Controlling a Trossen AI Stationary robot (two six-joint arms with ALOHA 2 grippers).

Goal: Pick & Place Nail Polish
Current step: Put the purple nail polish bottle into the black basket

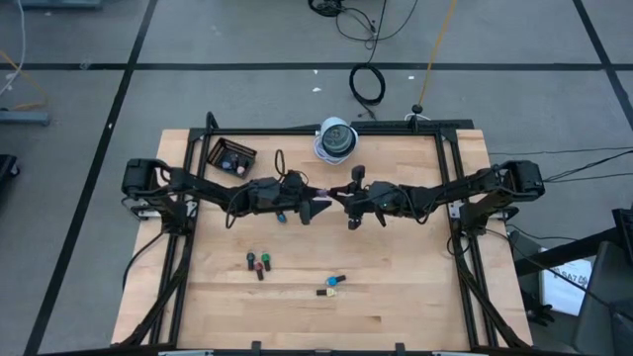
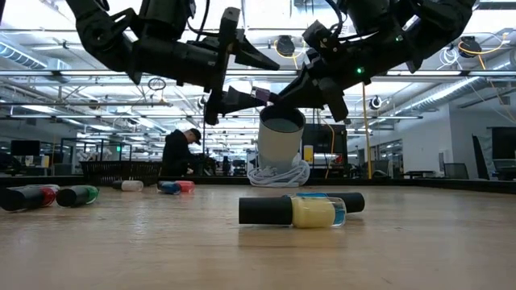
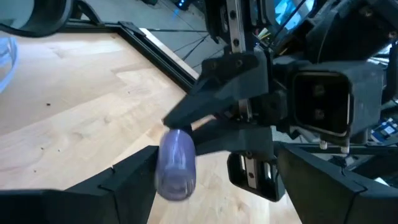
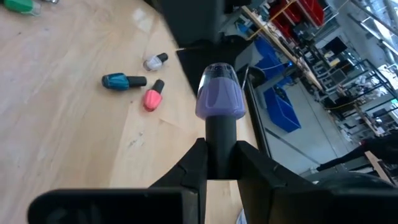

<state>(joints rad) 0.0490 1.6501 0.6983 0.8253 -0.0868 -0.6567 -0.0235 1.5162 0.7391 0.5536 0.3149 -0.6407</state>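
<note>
My right gripper point(image 4: 221, 148) is shut on a purple nail polish bottle point(image 4: 220, 94), held in the air above the table's middle point(image 1: 325, 189). My left gripper point(image 3: 214, 155) is open and faces it. Its two fingers stand on either side of the bottle's purple body point(image 3: 176, 165), which is close to one finger; I cannot tell whether they touch. In the low view the bottle point(image 2: 261, 95) is well above the tabletop. Other bottles lie on their sides: a red one point(image 1: 251, 260), a green one point(image 1: 264, 262), a blue one point(image 1: 337, 281) and a yellow one point(image 1: 327, 292). My right gripper pinches the bottle's dark cap point(image 4: 221, 134) between its two fingers. The fingers lie along the bottle, whose purple body sticks out beyond the fingertips toward my left gripper. The bottle is lifted clear of the table and lies roughly level.
A small black tray point(image 1: 230, 155) with bottles in it stands at the far left. A white cup point(image 1: 336, 138) with a coiled cable stands at the far middle. Teal point(image 4: 124, 81), pink point(image 4: 152, 98) and clear point(image 4: 155, 61) bottles lie below the arms.
</note>
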